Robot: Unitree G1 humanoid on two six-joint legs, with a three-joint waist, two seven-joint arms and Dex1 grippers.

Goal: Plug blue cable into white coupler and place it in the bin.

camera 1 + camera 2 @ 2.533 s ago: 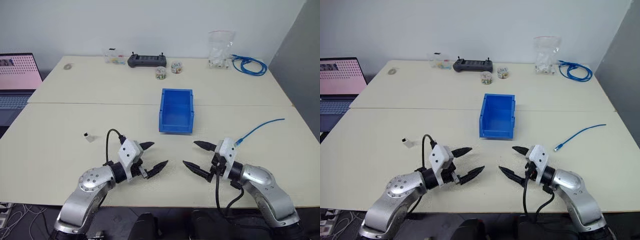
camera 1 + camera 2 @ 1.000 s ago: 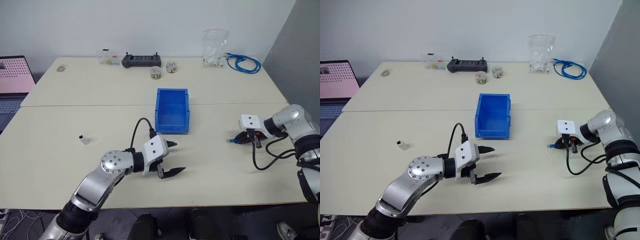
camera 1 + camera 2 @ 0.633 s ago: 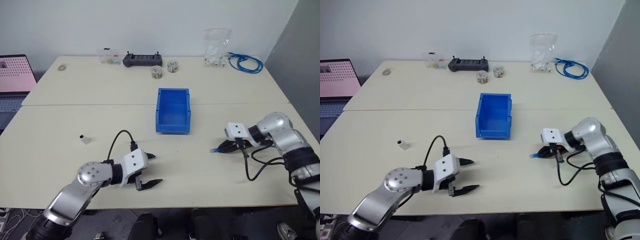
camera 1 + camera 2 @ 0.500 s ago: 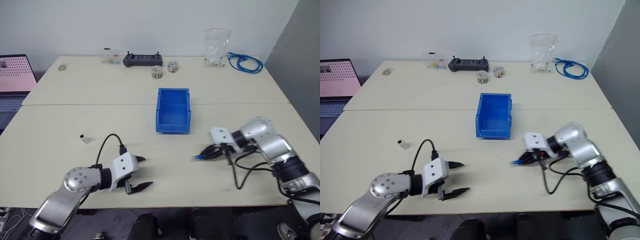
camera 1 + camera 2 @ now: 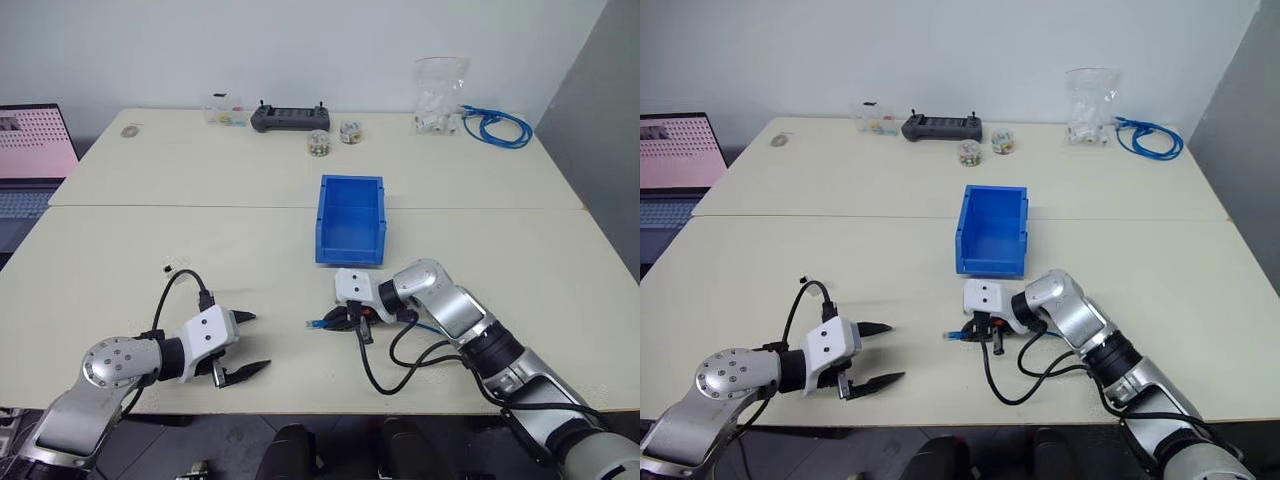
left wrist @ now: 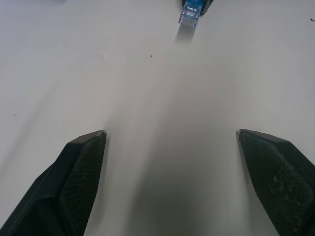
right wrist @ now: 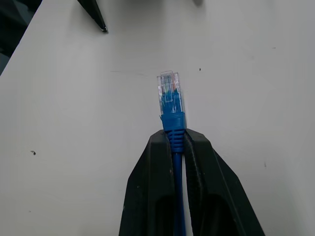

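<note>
My right gripper (image 5: 345, 320) is shut on the blue cable (image 5: 316, 324) just behind its clear plug (image 7: 169, 93), low over the table in front of the bin (image 5: 352, 181). The plug sticks out past the fingertips and points toward my left gripper (image 5: 255, 341). That gripper is open with nothing between its fingers, near the table's front left. The rest of the cable trails back along my right arm. The white coupler (image 5: 170, 268) lies on the table behind the left gripper, apart from it. The bin is bright blue and open-topped.
Along the far edge of the table (image 5: 120, 250) stand a black controller (image 5: 290, 117), two small jars (image 5: 320, 144), a small clear box (image 5: 226, 112), a clear bag of white parts (image 5: 438, 95) and a coiled blue cable bundle (image 5: 493, 126). A laptop (image 5: 35, 150) sits at the far left.
My right gripper has carried the blue cable from the table's right side leftward to in front of the bin. The left gripper, still open, has moved left and nearer the front edge.
</note>
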